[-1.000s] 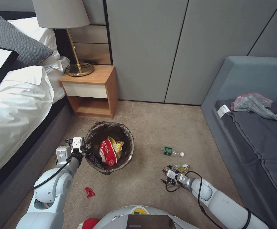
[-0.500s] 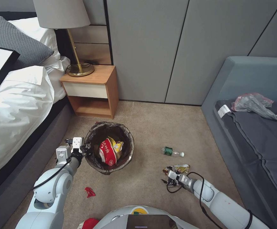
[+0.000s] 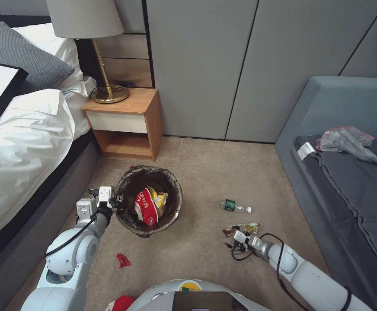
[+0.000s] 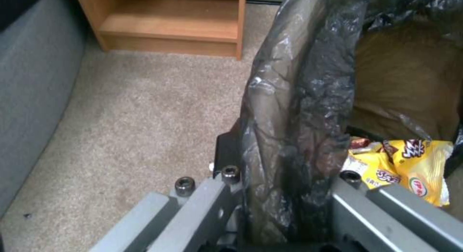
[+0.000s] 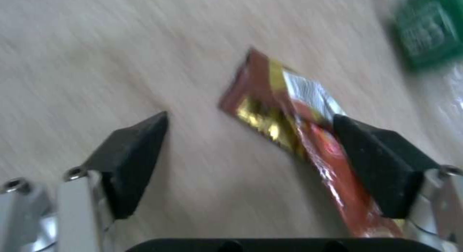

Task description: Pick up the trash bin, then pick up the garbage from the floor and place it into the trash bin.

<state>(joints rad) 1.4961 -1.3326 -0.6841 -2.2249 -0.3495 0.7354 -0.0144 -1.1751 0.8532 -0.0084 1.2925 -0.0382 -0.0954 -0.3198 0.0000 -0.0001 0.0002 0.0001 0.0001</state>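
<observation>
The trash bin [image 3: 148, 201], lined with a dark bag, stands on the carpet with a red-and-white snack bag [image 3: 146, 206] and a yellow bag [image 4: 410, 165] inside. My left gripper [image 3: 110, 203] is shut on the rim and liner [image 4: 299, 110] at the bin's left side. At floor level my right gripper [image 3: 235, 240] is open. A red-and-gold wrapper [image 5: 284, 114] lies between its fingers, close against one pad [image 5: 381, 165]. Just beyond that wrapper [image 3: 242, 228] lies a clear bottle with a green label [image 3: 235, 207]. A tiny red wrapper [image 3: 122, 260] lies near my base.
A bed [image 3: 20, 142] runs along the left. A wooden nightstand [image 3: 126, 123] with a lamp stands behind the bin. A grey sofa [image 3: 348, 181] carrying a crumpled plastic bag [image 3: 348, 142] borders the right. Open carpet lies between bin and bottle.
My right gripper has drawn back a little toward me and to the right, showing more of the wrapper ahead of it. The left arm and bin have stayed put.
</observation>
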